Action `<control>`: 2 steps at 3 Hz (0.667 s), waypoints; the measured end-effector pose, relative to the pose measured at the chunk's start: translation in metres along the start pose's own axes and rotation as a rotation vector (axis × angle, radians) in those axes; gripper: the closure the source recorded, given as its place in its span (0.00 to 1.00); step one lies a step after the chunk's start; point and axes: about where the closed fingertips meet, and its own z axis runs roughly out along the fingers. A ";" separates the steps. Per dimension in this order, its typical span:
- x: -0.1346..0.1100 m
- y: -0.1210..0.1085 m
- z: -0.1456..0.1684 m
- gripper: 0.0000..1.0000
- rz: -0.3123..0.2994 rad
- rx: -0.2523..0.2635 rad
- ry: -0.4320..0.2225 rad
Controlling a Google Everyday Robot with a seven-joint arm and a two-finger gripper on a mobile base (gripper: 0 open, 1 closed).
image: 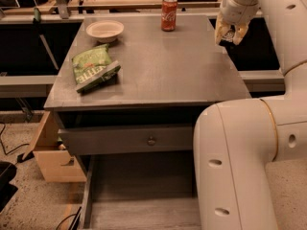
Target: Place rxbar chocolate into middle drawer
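Your gripper (229, 32) hangs just above the far corner of the counter (158, 75). It's clamped on the rxbar chocolate (230, 34): you can see the black wrapper with white lettering pinched between the fingers (218, 30).

The middle drawer (139, 214) is pulled open, well below the gripper and toward the camera, past the counter's front edge.

My take:
- Keep the squeeze firm and carry the bar clear over that front lip before you drop.
- Drop too early and you'll probably clip the counter or the closed drawer front (124, 140) with the knob.
- The soda can (169, 14) sits off to one side of the gripper and the chip bag (93, 67) is further off, so neither should get in the way.
- Get low over the plank floor before letting go, so the bar doesn't bounce or slide.
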 end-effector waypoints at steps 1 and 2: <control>0.021 -0.040 -0.040 1.00 -0.085 -0.031 -0.023; 0.051 -0.085 -0.081 1.00 -0.178 -0.038 -0.053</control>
